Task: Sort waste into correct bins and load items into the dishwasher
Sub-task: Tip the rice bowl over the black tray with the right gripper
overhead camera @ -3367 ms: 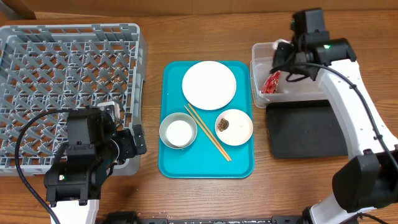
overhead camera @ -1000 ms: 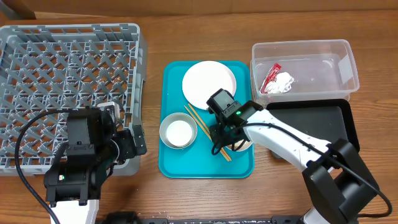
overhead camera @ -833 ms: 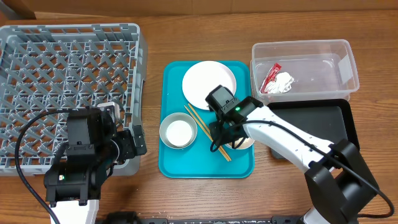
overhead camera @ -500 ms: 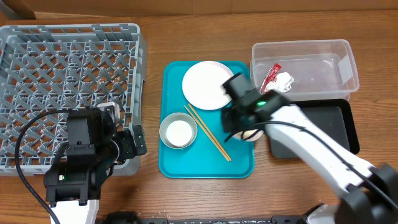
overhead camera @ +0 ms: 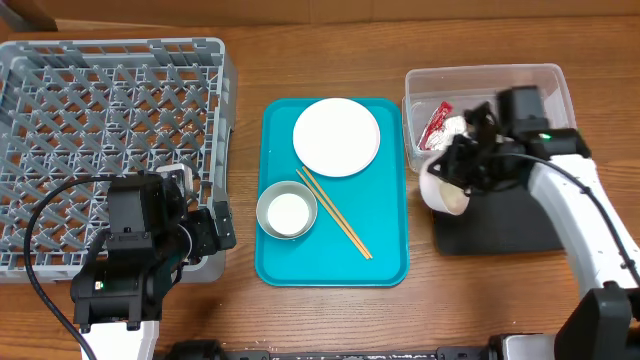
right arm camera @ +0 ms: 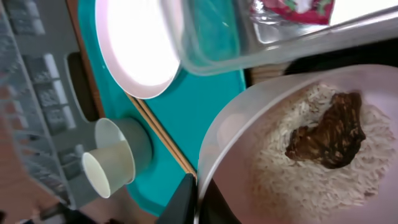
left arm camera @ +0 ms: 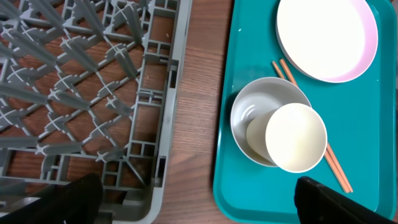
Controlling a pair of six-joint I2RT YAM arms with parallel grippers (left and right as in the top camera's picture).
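Observation:
My right gripper is shut on the rim of the small dish and holds it tilted above the left end of the black tray, just in front of the clear tub. Rice grains and a brown food lump lie in the dish. The red wrapper and white tissue lie in the tub. The plate, chopsticks and steel bowl holding the white cup are on the teal tray. My left gripper is open and empty beside the grey dish rack.
The left arm's body covers the rack's front right corner in the overhead view. Bare wooden table runs between the rack and the teal tray. The tub's near wall is close above the held dish.
My right gripper took the small dish off the teal tray, lifted it and carried it right to the black tray's left end, tilting it. The left arm has not moved.

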